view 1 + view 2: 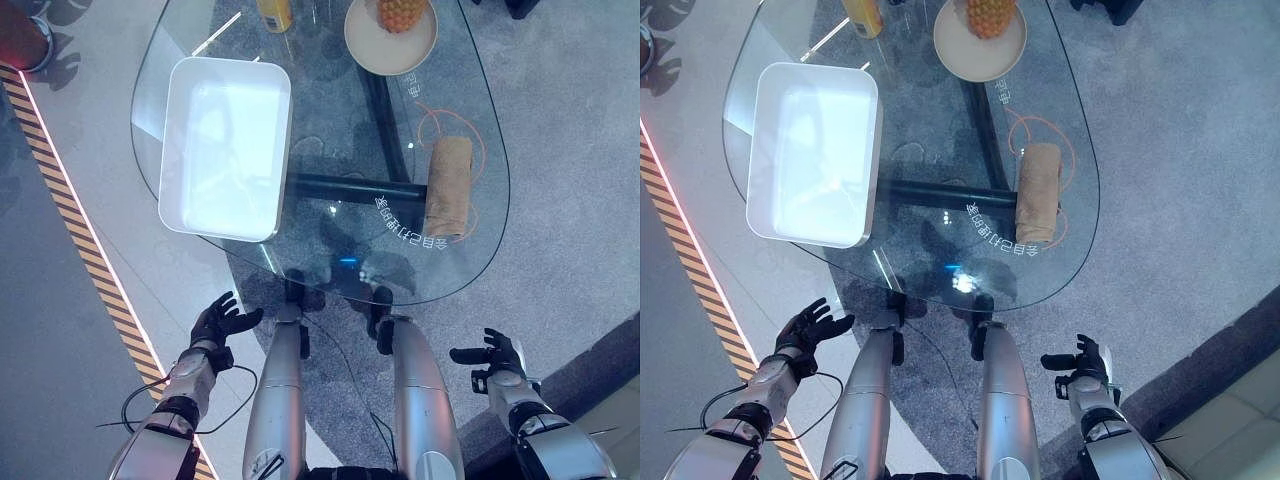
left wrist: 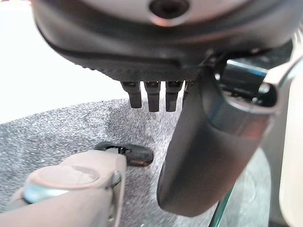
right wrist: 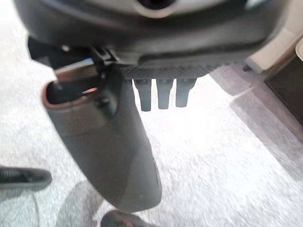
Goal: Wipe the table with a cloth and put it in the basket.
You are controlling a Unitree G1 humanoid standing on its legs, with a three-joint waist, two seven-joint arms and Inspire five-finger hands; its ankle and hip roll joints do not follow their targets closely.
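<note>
Nearest to me, my left robot hand (image 1: 222, 322) hangs low, short of the near edge of the oval clear-glass desk (image 1: 330, 285), its fingers spread and holding nothing. My right robot hand (image 1: 497, 356) hangs on the other side, also short of that edge, fingers loose and empty. Both wrist views show straight fingers over grey floor, with nothing in either palm.

The task's thing, the rolled tan cloth (image 1: 448, 186), lies on the desk towards its right edge, over a thin orange line printed on the glass. The white rectangular plastic basket (image 1: 224, 145) sits on the desk's left part, well apart from the cloth, and it looks empty.

I judge the step in hand to be reaching for the cloth, and the right robot hand is the natural one, since the cloth lies on its side. I should lift it clear of the desk edge first, then come down on the roll's middle from above and close across its short width, so it stays bunched for wiping.

Beyond the cloth, at the desk's far end, stands a cream round plate (image 1: 372, 45) carrying a pineapple (image 1: 402, 12), with a yellow bottle (image 1: 275, 13) near it. My wiping strokes should stay short of them.
</note>
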